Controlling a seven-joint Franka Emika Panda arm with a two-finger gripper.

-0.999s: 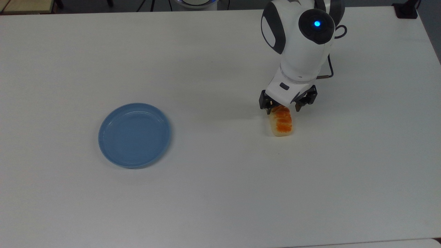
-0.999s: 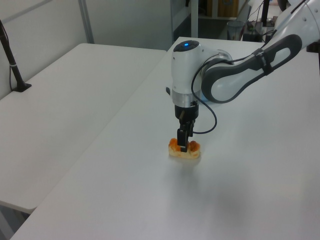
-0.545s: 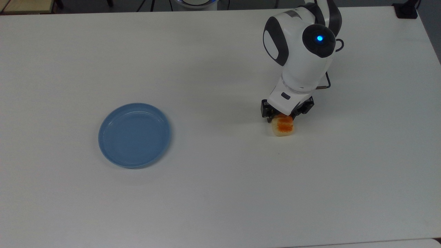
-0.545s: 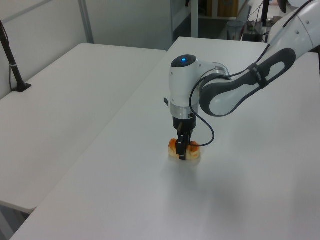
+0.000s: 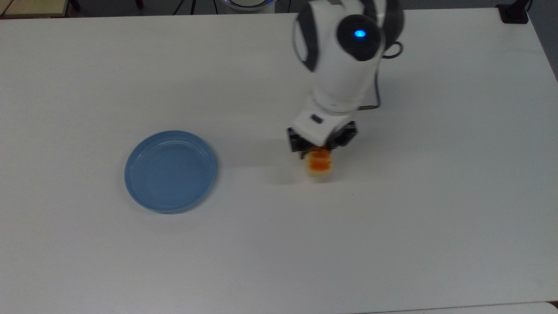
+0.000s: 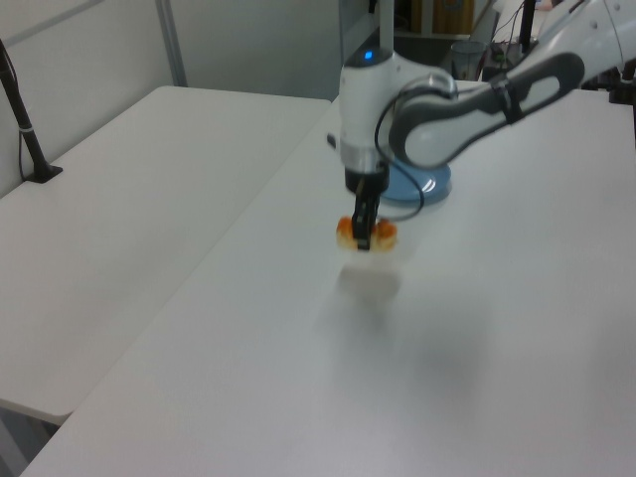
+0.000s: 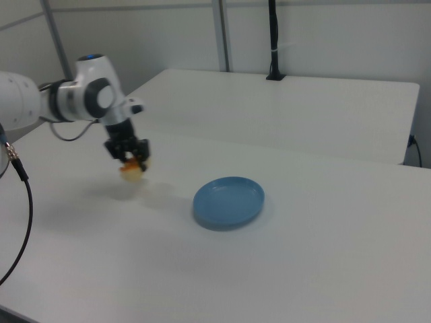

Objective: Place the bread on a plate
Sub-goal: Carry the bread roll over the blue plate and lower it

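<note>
The bread point(image 5: 319, 165) point(image 6: 368, 236) point(image 7: 133, 169), a small cream roll with an orange-brown top, hangs above the white table with my gripper point(image 5: 320, 150) point(image 6: 363, 238) point(image 7: 129, 156) shut on it from above. Its shadow falls on the table just below it in the left view. The light-blue round plate point(image 5: 170, 171) point(image 7: 228, 201) lies flat and bare, well off to the top view's left of the bread. In the left view a part of the plate point(image 6: 417, 185) shows behind the arm.
The white table point(image 5: 392, 226) spreads wide around both things. A second white table point(image 6: 129, 189) stands beside it across a narrow gap. A black post point(image 7: 274, 40) rises at the far table edge in the right view, and a black cable point(image 7: 20, 202) hangs at the right view's left.
The gripper has closed on the bread, lifted it off the table and carried it toward the top view's left, nearer the plate. The plate has not moved.
</note>
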